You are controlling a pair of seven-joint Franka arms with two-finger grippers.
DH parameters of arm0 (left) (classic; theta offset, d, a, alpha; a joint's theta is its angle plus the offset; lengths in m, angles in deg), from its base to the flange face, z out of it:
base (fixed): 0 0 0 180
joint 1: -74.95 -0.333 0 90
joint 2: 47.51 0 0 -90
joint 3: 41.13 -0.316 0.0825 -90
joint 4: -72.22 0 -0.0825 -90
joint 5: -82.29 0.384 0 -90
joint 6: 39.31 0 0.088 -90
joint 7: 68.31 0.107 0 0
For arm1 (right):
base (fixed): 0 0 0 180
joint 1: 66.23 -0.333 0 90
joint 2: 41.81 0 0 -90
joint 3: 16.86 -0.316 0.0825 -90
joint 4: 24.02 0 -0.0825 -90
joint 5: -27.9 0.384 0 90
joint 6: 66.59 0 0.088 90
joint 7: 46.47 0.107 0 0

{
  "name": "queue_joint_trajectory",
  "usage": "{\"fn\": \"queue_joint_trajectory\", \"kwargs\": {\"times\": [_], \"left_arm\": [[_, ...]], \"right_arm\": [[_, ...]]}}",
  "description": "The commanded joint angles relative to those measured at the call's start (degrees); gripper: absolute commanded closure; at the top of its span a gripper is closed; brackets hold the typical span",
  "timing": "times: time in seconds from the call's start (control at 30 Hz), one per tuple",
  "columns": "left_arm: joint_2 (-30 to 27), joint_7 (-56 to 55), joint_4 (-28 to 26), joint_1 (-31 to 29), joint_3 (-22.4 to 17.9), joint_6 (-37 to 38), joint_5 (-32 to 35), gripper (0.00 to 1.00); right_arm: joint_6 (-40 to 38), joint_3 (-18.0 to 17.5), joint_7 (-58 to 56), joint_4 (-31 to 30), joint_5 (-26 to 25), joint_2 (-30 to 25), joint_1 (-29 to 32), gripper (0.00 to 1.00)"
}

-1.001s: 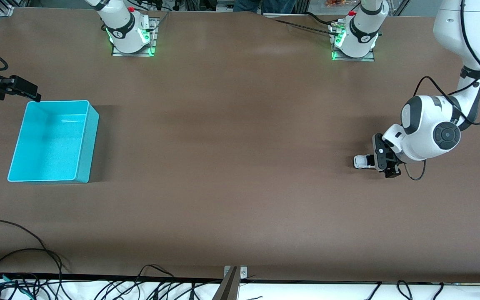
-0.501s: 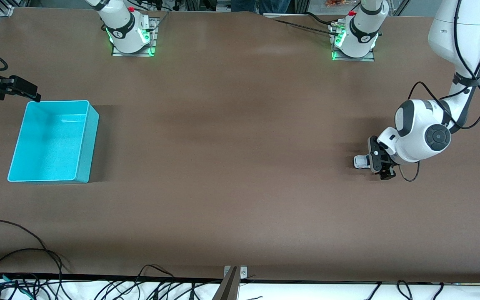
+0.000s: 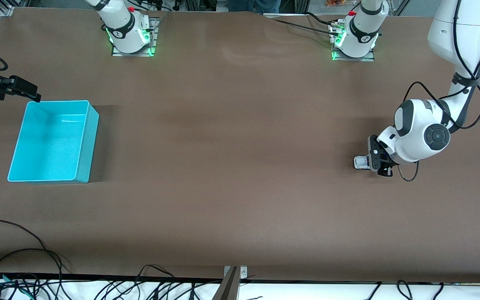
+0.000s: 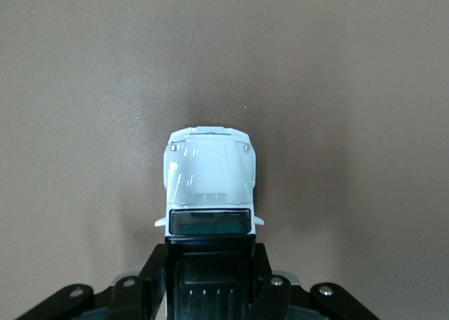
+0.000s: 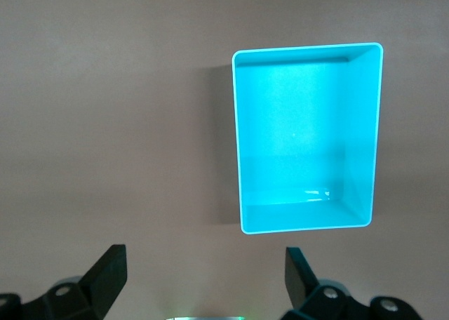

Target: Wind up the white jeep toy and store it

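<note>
- left end effector (image 4: pixel 208 278) clamped on the white jeep toy (image 4: pixel 209 190) by its black rear; tiny, light, hard plastic, probably slippery
- right end effector (image 5: pixel 203 278) waits wide open, empty, over the surface beside the cyan bin (image 5: pixel 306 137)

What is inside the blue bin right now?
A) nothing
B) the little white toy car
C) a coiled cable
A: the blue bin shows only its bare floor, while the toy car sits on the table at the left arm's end, gripped by the left hand.
</note>
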Motion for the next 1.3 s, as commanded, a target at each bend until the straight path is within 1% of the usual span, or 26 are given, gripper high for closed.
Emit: {"fn": "queue_joint_trajectory", "kwargs": {"times": [0.0, 0.4, 0.63, 0.9, 1.1, 1.27], "left_arm": [[-0.5, 1.1, -0.7, -0.6, 0.3, -0.8, 1.0, 0.85], [-0.2, 1.2, -1.0, -1.3, 0.3, -0.7, 1.0, 0.86], [0.7, 3.1, -0.7, -3.2, 0.3, -0.3, 1.0, 0.86], [2.1, 7.4, 0.1, -8.2, 0.3, -0.3, 1.0, 0.85], [4.4, 11.8, 2.0, -11.9, 0.3, -0.4, 0.9, 0.85], [4.7, 14.6, 2.4, -14.4, 0.3, -0.4, 0.9, 0.85]], "right_arm": [[-0.3, 0.0, 0.1, 0.6, -0.2, 0.1, 0.1, 0.0], [-0.3, 0.0, 0.1, 0.6, -0.2, 0.1, 0.1, 0.0], [-0.3, 0.0, 0.1, 0.6, -0.2, 0.1, 0.1, 0.0], [-0.2, 0.0, 0.1, 0.6, -0.2, 0.1, 0.1, 0.0], [-0.3, 0.0, 0.1, 0.6, -0.2, 0.1, 0.1, 0.0], [-0.2, 0.0, 0.1, 0.6, -0.2, 0.1, 0.1, 0.0]]}}
